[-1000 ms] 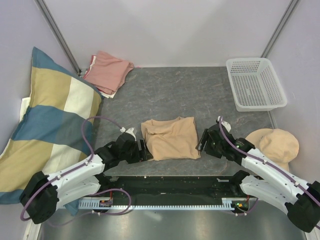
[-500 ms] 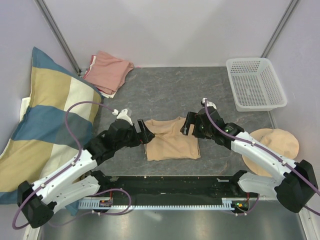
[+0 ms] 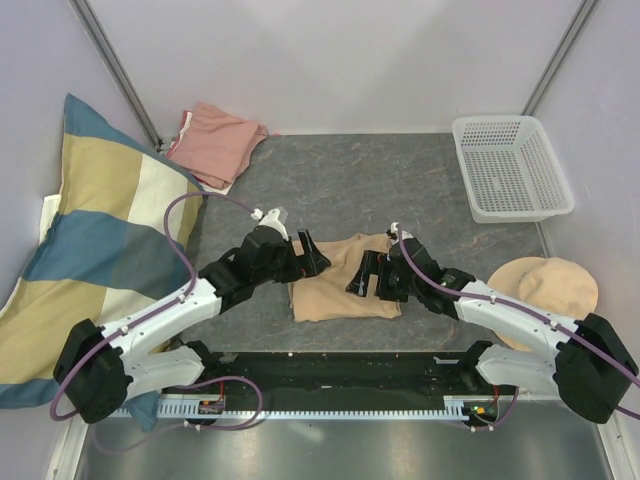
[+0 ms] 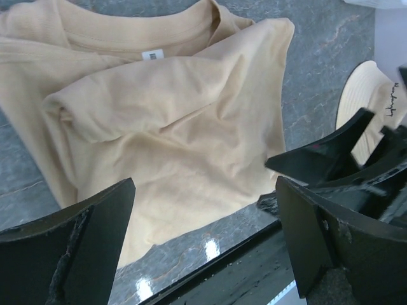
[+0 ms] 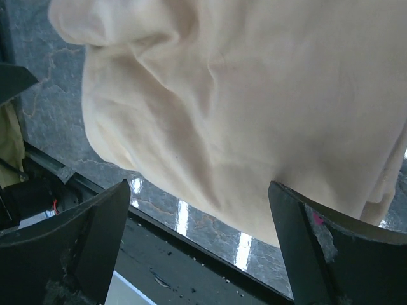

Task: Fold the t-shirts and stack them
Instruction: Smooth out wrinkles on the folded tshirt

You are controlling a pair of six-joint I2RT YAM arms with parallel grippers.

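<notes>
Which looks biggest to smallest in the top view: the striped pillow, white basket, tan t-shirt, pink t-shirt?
1. striped pillow, by far.
2. white basket and tan t-shirt: too close to rank, and the shirt is partly hidden.
3. pink t-shirt, folded in the back left corner.

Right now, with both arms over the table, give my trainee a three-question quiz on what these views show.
1. True or false: the left gripper is clamped on the tan t-shirt.
2. Where does the pink t-shirt lie?
A. in the white basket
B. at the far left corner, next to the striped pillow
C. on top of the tan t-shirt
3. Short answer: what small mark shows at the neck of the tan t-shirt?

Key
1. False: its jaws stand wide open over the shirt.
2. B
3. A white label
</notes>
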